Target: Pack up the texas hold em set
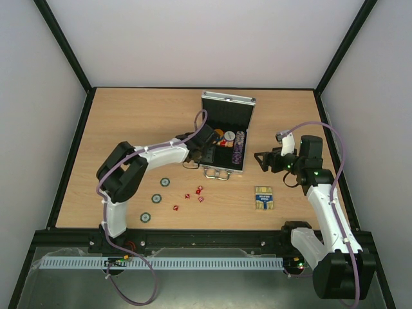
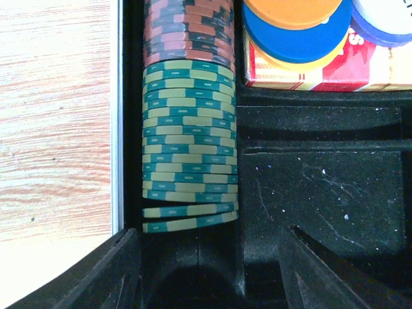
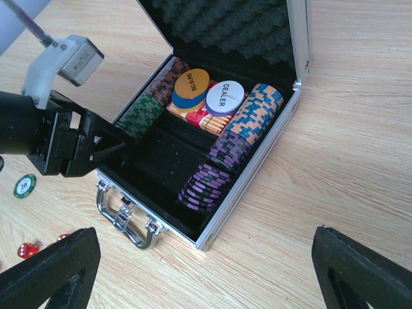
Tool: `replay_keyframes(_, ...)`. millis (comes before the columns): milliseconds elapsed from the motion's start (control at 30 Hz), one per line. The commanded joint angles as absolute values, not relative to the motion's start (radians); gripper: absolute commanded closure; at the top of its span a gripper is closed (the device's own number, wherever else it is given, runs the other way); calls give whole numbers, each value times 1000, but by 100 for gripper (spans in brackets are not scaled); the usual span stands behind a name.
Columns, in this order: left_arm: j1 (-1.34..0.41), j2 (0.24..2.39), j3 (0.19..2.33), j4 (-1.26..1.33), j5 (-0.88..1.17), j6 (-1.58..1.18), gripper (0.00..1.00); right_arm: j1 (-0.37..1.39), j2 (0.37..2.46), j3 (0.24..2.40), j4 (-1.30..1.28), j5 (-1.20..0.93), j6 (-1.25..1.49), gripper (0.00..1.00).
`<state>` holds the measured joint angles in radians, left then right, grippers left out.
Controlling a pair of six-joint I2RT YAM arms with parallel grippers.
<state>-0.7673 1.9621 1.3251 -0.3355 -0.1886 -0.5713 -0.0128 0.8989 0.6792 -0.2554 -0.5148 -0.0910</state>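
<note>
Left gripper (image 2: 199,286) is down in the left slot of the case (image 1: 228,109). Its fingers (image 2: 96,277) are partly apart with nothing between them. The row of green chips (image 2: 190,141) sits just beyond the tips, and the row runs near-to-far. The case lies open mid-table, handle (image 1: 217,174) toward the arms. Loose chips (image 1: 156,197) and dice (image 1: 199,191) lie left and near of it, closest to the left arm, so probably its next pick. Card box (image 1: 263,197) is near-right, on the near side of the right gripper (image 1: 261,161), which hangs wide open and empty.
</note>
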Motion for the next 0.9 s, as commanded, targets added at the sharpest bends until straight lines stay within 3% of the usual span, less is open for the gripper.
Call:
replay_keyframes(0, -753, 1908, 1325, -429, -222, -579, 38, -17, 900, 672, -247, -525, -106, 9)
replay_keyframes(433, -718, 1816, 1329, -530, -204, -467, 39, -17, 894, 673, -249, -523, -105, 9)
replay_keyframes(867, -607, 1529, 1078, -779, -80, -461, 42, -17, 896, 679, -253, -534, -108, 9)
